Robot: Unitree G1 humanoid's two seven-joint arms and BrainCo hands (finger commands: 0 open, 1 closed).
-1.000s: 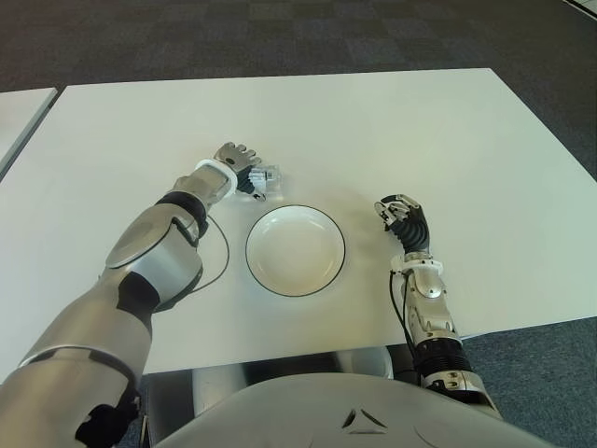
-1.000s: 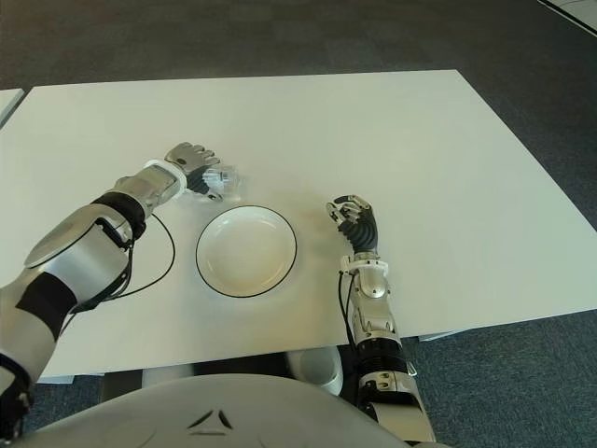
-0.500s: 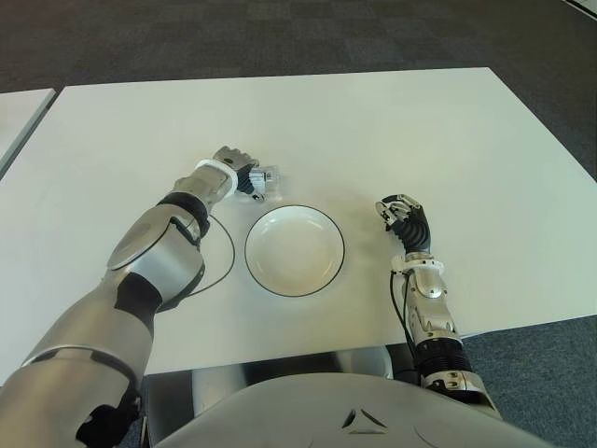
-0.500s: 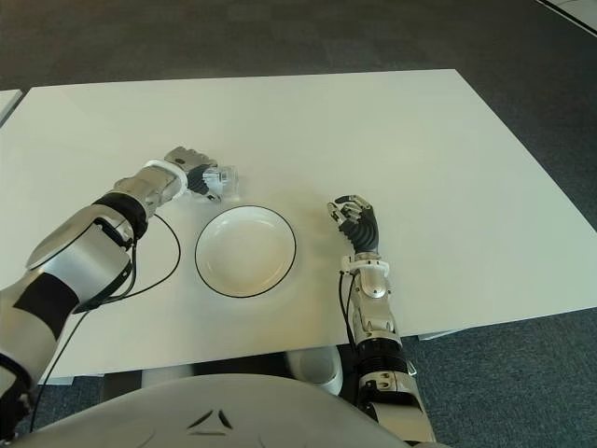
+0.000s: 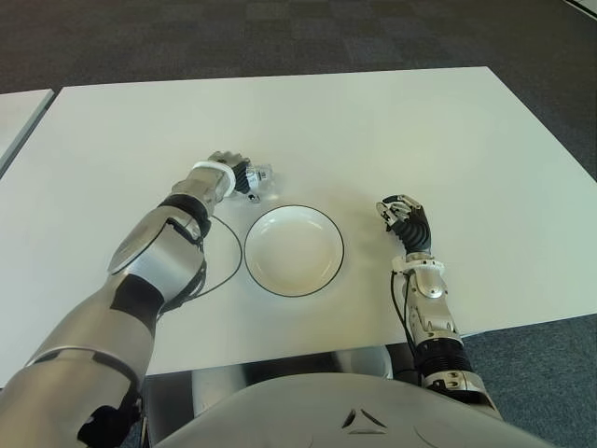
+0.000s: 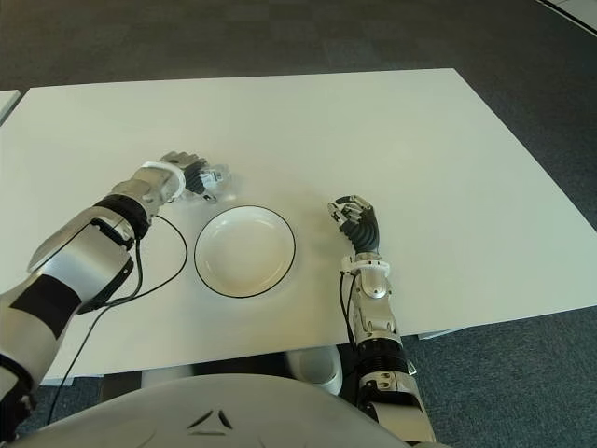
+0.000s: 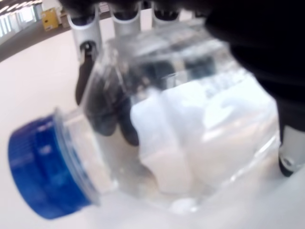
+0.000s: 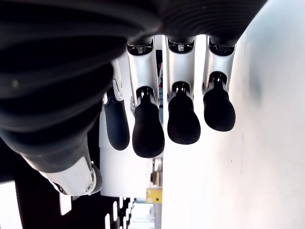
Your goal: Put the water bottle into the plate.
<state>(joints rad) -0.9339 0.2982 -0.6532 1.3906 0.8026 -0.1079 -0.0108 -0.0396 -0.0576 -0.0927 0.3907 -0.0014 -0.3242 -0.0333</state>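
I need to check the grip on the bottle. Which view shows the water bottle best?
The left wrist view: the water bottle fills it, blue cap visible, the left hand wrapped around it. Both eye views show it small, beyond the plate. The right wrist view shows none of it.

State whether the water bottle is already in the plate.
Not yet: the left hand grips the water bottle beyond the plate's rim; the plate is empty.
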